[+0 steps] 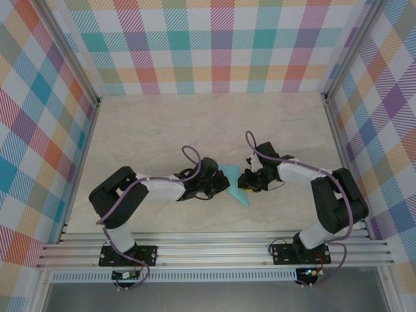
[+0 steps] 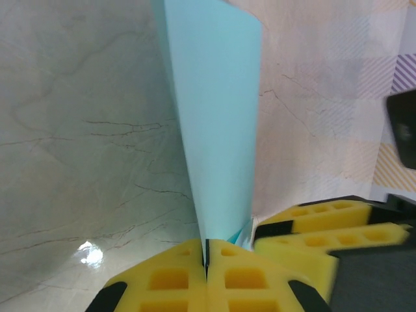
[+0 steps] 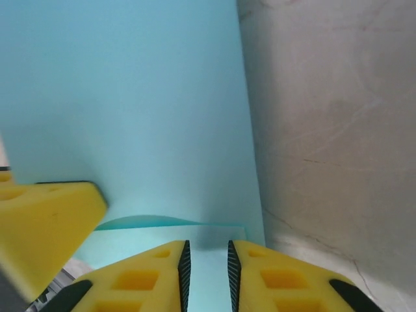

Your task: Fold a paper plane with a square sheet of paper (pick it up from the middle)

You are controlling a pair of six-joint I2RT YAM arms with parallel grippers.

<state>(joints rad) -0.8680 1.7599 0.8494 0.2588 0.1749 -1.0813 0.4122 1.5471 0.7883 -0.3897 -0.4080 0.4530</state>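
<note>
So we're mid-fold, nowhere near a finished plane. The left pincer (image 2: 207, 263) is clamped fully shut on the edge of the sheet of paper (image 2: 218, 130). The light-blue sheet runs straight out from that pincer's tips as a tall, narrow, curved strip, so it looks folded or bent over rather than flat. It has a pointed nose and a dart-like shape that I can make out.

The right pincer (image 3: 207, 260) sits just beside the left pincer, coming at it from the opposite side, with the sheet between them. Its jaws are only a crack apart, and you can see blue paper through the gap. To me that reads as loose around the sheet rather than pinching it, so I'd say the left pincer alone has a real hold.

My guess at the step: one side holds the sheet steady while the other lines up for a crease or a re-grip. Next, the right pincer needs either to close on the free flap or to back clear, and the left pincer has to keep its bite without twisting, because thin paper will buckle or slip if both pull.

No containers involved. The sheet hangs off the left pincer over the pale marbled counter (image 2: 84, 130), and I can't tell whether its far end touches it.
</note>
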